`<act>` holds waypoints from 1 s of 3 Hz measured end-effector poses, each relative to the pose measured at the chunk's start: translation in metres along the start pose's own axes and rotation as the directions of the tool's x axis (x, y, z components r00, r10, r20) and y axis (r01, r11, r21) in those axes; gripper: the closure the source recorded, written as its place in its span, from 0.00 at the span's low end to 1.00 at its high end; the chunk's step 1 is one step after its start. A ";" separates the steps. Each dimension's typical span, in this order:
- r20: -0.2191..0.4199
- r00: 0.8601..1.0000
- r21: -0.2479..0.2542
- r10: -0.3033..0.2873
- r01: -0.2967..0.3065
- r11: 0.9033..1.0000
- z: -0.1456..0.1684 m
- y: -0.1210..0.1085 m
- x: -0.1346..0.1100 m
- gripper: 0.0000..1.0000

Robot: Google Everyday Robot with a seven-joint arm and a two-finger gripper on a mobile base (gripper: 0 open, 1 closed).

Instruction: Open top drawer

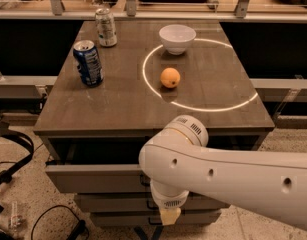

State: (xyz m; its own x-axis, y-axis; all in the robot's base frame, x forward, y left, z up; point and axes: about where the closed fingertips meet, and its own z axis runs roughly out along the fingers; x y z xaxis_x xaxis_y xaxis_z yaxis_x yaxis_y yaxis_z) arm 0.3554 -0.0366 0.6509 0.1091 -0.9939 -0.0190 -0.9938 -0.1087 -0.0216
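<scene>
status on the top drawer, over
Gripper low, before the lower drawer fronts. Top drawer partway out, handle partly hidden by arm. Cable on floor at left, below drawer level.
</scene>
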 end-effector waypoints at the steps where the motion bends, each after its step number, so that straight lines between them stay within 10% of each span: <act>1: -0.001 1.000 0.003 -0.001 0.001 1.000 -0.001 0.000 0.000 0.65; 3: -0.004 1.000 0.006 -0.002 0.002 1.000 -0.002 0.001 0.000 1.00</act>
State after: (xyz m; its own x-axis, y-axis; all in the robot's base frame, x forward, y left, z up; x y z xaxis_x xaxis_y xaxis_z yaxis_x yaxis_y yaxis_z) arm 0.3547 -0.0369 0.6532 0.1111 -0.9937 -0.0154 -0.9935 -0.1107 -0.0276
